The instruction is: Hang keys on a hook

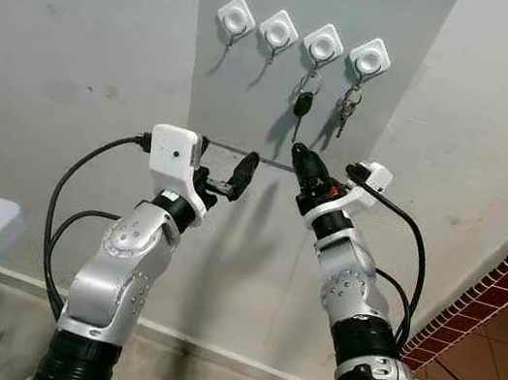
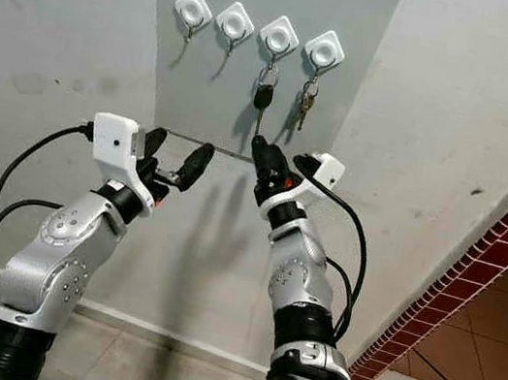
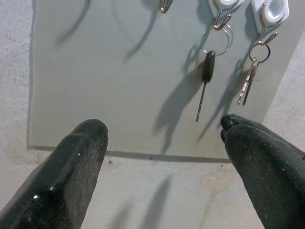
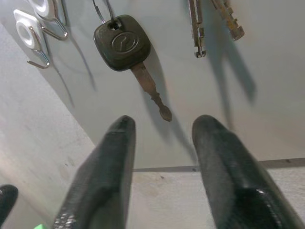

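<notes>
Both arms raised: right gripper (image 1: 301, 159) spread below the black-headed key (image 1: 302, 105), left gripper (image 1: 237, 175) spread beside it, both empty.

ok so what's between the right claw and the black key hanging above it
Nothing. In the right wrist view the right claw sits open just below the black key, with bare grey board between its tips and the key's blade.

I get even, fairly bright light — the keys (image 3: 206, 81) and hooks (image 1: 279, 29) throw soft shadows down-left on the grey board (image 1: 240, 99). Head views are sharp; in my wrist views the near black fingers (image 4: 102, 176) blur — slight sheen.
</notes>
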Available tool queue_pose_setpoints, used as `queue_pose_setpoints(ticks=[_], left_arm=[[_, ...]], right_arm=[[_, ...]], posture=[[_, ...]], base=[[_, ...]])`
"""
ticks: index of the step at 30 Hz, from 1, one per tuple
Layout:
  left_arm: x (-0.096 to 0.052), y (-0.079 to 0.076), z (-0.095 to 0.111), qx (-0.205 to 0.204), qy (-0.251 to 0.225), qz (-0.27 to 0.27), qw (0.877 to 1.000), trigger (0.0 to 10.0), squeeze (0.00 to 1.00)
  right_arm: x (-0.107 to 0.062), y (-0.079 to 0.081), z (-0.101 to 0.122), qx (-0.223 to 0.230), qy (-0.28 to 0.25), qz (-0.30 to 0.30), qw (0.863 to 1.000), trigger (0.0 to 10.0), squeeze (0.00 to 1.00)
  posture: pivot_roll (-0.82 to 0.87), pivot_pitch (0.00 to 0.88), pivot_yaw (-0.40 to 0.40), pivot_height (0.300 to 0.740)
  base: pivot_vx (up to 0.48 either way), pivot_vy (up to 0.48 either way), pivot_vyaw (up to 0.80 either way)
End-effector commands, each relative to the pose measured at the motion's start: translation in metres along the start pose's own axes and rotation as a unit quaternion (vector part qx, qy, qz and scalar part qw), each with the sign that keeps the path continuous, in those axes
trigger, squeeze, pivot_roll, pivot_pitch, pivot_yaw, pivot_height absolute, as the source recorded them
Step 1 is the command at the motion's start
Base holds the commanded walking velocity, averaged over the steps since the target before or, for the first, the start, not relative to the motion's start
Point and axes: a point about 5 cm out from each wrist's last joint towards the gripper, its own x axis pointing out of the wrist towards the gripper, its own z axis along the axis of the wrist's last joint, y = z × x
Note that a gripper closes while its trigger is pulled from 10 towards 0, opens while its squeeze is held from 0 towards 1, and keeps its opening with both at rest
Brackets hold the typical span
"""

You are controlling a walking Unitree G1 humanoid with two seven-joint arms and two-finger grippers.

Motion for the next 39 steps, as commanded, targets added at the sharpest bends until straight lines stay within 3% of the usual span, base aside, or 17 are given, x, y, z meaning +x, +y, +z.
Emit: queue_pose_setpoints(ticks=[1, 13, 22, 27, 28, 29, 30, 32, 34, 35, 36, 37, 38, 39], left_arm=[[0.002, -0.002, 0.003, 0.003, -0.004, -0.006, 1.000, 10.0, 0.00], [0.001, 0.000, -0.002, 0.010, 0.001, -0.004, 1.000, 10.0, 0.00], [-0.007, 0.010, -0.029, 0.005, 0.035, 0.032, 0.999, 10.0, 0.00], [-0.011, 0.013, -0.041, -0.003, 0.048, 0.044, 0.998, 10.0, 0.00], [-0.013, 0.015, -0.048, -0.007, 0.056, 0.049, 0.997, 10.0, 0.00], [-0.020, 0.020, -0.069, -0.020, 0.084, 0.066, 0.994, 10.0, 0.00], [-0.020, 0.020, -0.069, -0.020, 0.084, 0.066, 0.994, 10.0, 0.00], [-0.028, 0.027, -0.090, -0.028, 0.115, 0.085, 0.989, 10.0, 0.00], [-0.031, 0.029, -0.096, -0.027, 0.121, 0.089, 0.988, 10.0, 0.00], [-0.038, 0.033, -0.109, -0.030, 0.136, 0.102, 0.985, 10.0, 0.00], [-0.042, 0.034, -0.115, -0.025, 0.144, 0.103, 0.984, 10.0, 0.00], [-0.046, 0.035, -0.120, -0.018, 0.151, 0.103, 0.983, 10.0, 0.00], [-0.050, 0.037, -0.127, -0.011, 0.164, 0.107, 0.981, 10.0, 0.00], [-0.053, 0.038, -0.132, -0.006, 0.172, 0.109, 0.979, 10.0, 0.00]], right_arm=[[-0.002, 0.001, 0.001, -0.012, -0.005, 0.005, 1.000, 10.0, 1.00], [-0.032, -0.021, -0.005, -0.030, -0.005, -0.035, 0.999, 10.0, 1.00], [-0.078, -0.049, -0.014, -0.055, 0.013, -0.103, 0.993, 10.0, 1.00], [-0.095, -0.059, -0.018, -0.076, 0.019, -0.130, 0.988, 10.0, 1.00], [-0.103, -0.063, -0.019, -0.089, 0.023, -0.145, 0.985, 10.0, 1.00], [-0.125, -0.076, -0.026, -0.122, 0.040, -0.187, 0.974, 10.0, 1.00], [-0.125, -0.076, -0.026, -0.122, 0.040, -0.187, 0.974, 10.0, 1.00], [-0.143, -0.089, -0.033, -0.154, 0.061, -0.222, 0.961, 10.0, 1.00], [-0.149, -0.092, -0.036, -0.152, 0.067, -0.228, 0.959, 10.0, 1.00], [-0.161, -0.099, -0.043, -0.154, 0.085, -0.238, 0.955, 10.0, 1.00], [-0.167, -0.103, -0.047, -0.149, 0.100, -0.244, 0.953, 10.0, 0.69], [-0.173, -0.106, -0.051, -0.150, 0.117, -0.249, 0.950, 10.0, 0.08], [-0.179, -0.109, -0.055, -0.157, 0.134, -0.257, 0.944, 10.0, 0.00], [-0.184, -0.111, -0.058, -0.163, 0.144, -0.263, 0.940, 10.0, 0.00]], posture=[[0.02, 0.000, -0.023, 0.740], [0.02, 0.000, -0.020, 0.740], [0.01, 0.000, -0.017, 0.740], [0.00, 0.000, -0.015, 0.740], [0.00, 0.000, -0.015, 0.740], [-0.01, 0.000, -0.012, 0.740], [-0.01, 0.000, -0.012, 0.740], [-0.02, 0.000, -0.008, 0.740], [-0.02, 0.000, -0.008, 0.740], [-0.02, 0.000, -0.005, 0.740], [-0.02, 0.000, -0.005, 0.740], [-0.02, 0.000, -0.007, 0.740], [-0.02, 0.000, -0.005, 0.740], [-0.02, 0.000, -0.005, 0.740]], base=[[0.000, 0.000, 0.00], [0.000, 0.000, 0.00], [0.000, 0.000, 0.00], [0.000, 0.000, 0.00], [0.000, 0.000, 0.00], [0.000, 0.000, 0.00], [0.000, 0.000, 0.00], [0.000, 0.000, 0.00], [0.000, 0.000, 0.00], [0.000, 0.000, 0.00], [0.000, 0.000, 0.00], [0.000, 0.000, 0.00], [0.000, 0.000, 0.00], [0.000, 0.000, 0.00]])
